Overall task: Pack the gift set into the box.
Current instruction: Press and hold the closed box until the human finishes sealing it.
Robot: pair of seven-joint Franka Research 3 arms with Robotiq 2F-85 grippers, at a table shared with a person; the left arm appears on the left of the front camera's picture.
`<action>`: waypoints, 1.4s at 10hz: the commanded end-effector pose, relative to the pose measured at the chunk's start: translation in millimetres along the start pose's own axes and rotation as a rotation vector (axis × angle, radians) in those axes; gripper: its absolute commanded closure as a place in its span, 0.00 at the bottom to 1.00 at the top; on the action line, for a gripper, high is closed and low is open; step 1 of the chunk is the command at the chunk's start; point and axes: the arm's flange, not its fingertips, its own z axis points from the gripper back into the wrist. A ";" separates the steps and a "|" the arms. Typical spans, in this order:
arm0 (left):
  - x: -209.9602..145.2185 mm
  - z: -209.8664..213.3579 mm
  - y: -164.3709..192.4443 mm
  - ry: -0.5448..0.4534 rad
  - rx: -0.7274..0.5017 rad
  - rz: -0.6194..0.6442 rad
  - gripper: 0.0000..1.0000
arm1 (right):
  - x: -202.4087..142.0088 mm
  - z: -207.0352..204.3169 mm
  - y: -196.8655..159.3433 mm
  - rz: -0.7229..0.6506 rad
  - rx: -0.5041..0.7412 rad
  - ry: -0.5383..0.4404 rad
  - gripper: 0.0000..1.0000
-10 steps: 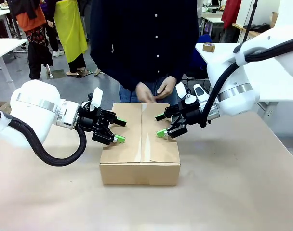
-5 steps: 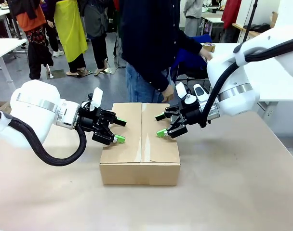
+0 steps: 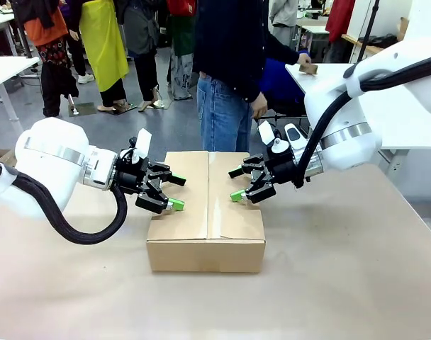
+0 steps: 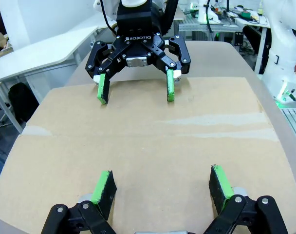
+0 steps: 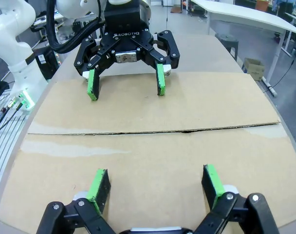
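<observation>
Over the closed box (image 3: pixel 206 209), left claw (image 3: pixel 176 191) and right claw (image 3: pixel 236 184), both spread, empty.

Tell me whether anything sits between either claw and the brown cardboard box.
Nothing visible does. The left claw and right claw both hang open over the closed flaps of the plain brown corrugated cardboard box, facing each other across its centre seam.

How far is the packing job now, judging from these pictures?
Done, it seems: the box has its top flaps folded shut, so its contents are hidden. In hand: the left gripper and right gripper are open above the flaps. Left: I see no tape across the seam; the person reaches toward a roll.
</observation>
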 end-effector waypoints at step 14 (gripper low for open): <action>-2.8 -0.7 -1.0 -0.003 -0.006 -0.002 0.00 | -1.8 -0.7 0.1 -0.002 -0.003 0.006 0.00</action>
